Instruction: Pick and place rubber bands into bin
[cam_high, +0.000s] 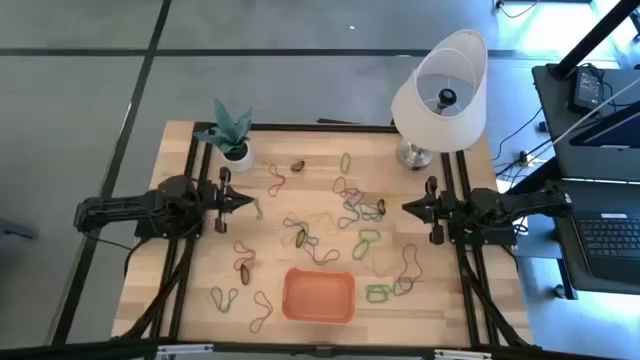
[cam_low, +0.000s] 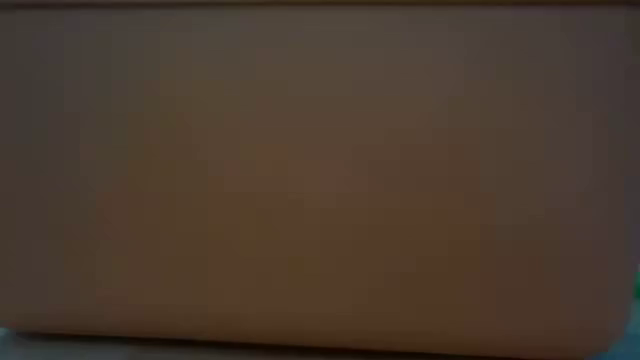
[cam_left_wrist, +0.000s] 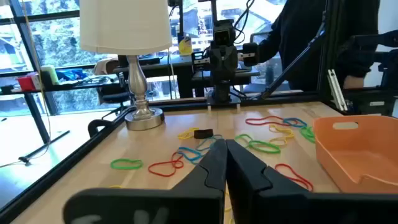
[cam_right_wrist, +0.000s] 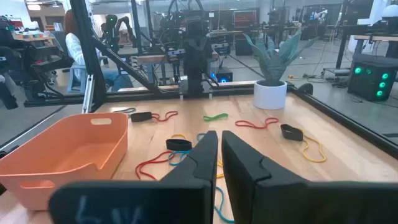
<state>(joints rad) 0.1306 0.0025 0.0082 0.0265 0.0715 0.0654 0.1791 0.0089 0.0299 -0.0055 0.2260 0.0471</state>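
Many rubber bands (cam_high: 330, 225) lie loose across the middle of the wooden table, green, reddish, dark and yellow; some show in the left wrist view (cam_left_wrist: 126, 164) and the right wrist view (cam_right_wrist: 215, 116). The orange bin (cam_high: 319, 295) sits flat near the table's near edge, between the two arms; it also shows in both wrist views (cam_left_wrist: 360, 149) (cam_right_wrist: 68, 152). My left gripper (cam_high: 245, 201) hovers shut at the table's left side, pointing right. My right gripper (cam_high: 408, 207) hovers shut at the right side, pointing left. Neither touches a band. The low view is filled by a blurred brownish surface.
A white-shaded lamp (cam_high: 440, 90) stands at the far right corner. A white plant pot (cam_high: 236, 152) stands at the far left. A dark frame (cam_high: 300, 127) runs around the table. A laptop (cam_high: 605, 240) sits beyond the right edge. People show in the room behind.
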